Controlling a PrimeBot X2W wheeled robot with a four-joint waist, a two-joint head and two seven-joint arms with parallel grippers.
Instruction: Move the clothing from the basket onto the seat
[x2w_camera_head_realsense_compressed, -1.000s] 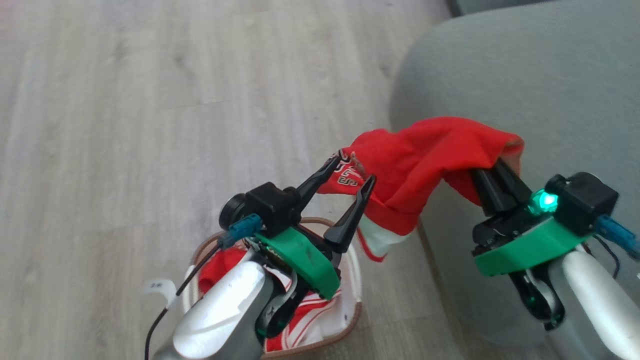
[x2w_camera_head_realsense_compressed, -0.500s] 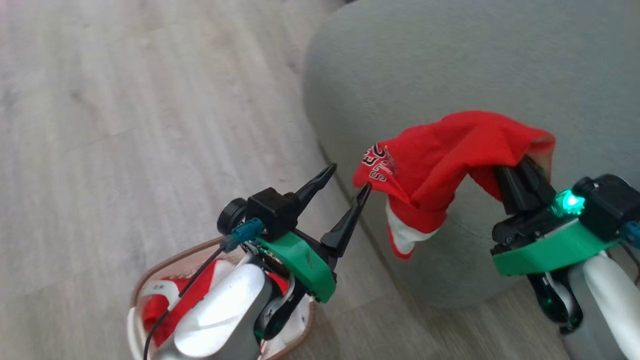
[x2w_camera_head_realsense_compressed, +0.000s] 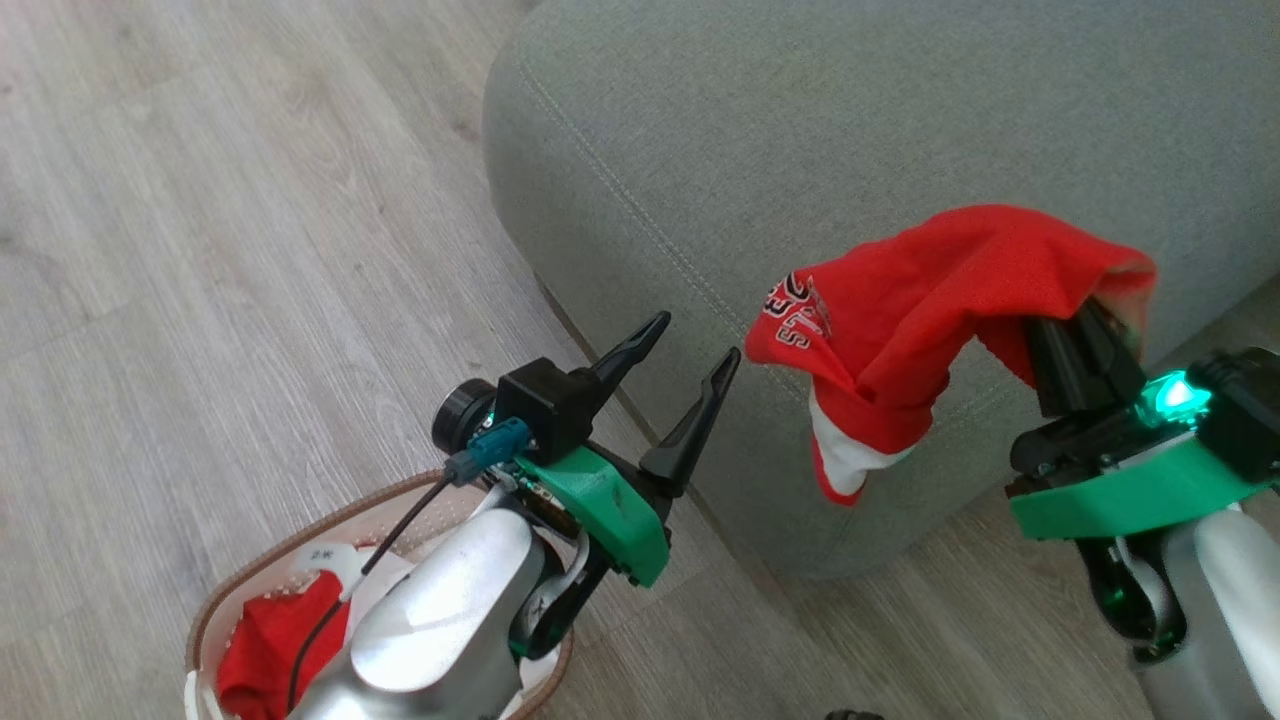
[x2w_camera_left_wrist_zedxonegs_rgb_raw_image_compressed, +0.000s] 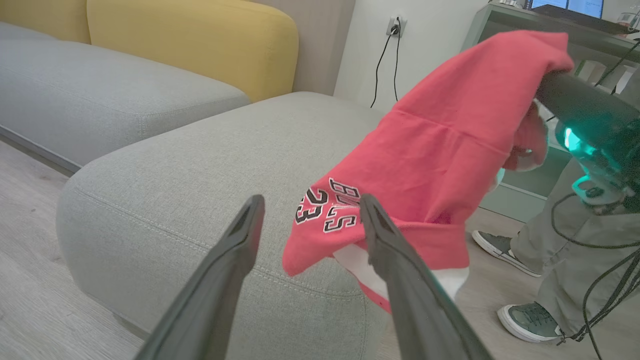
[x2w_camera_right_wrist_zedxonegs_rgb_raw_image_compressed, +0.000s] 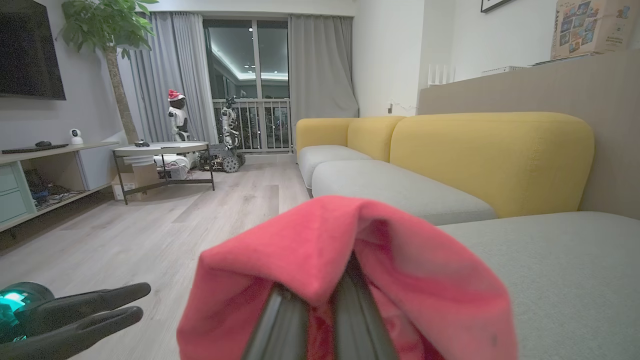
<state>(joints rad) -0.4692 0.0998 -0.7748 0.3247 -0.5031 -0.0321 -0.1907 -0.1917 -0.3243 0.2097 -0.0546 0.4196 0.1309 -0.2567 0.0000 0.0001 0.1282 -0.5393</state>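
Against the seat (x2w_camera_head_realsense_compressed: 800, 130) — red clothing (x2w_camera_head_realsense_compressed: 920, 300) shrouds the right pincer (x2w_camera_head_realsense_compressed: 1090, 320).

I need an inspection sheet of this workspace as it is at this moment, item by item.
Surface: wood floor; grey seat, nothing lying on it.
Job's things: a red garment hangs from the right gripper, not yet laid on the seat; a second red garment lies in the basket.
Clutter: nothing seen.
Grippers: left gripper open, empty; right gripper shut on the red garment.
Cables: black cable along the left forearm; wall-socket cable.
Surroundings: yellow sofa backs; a person's shoes nearby.
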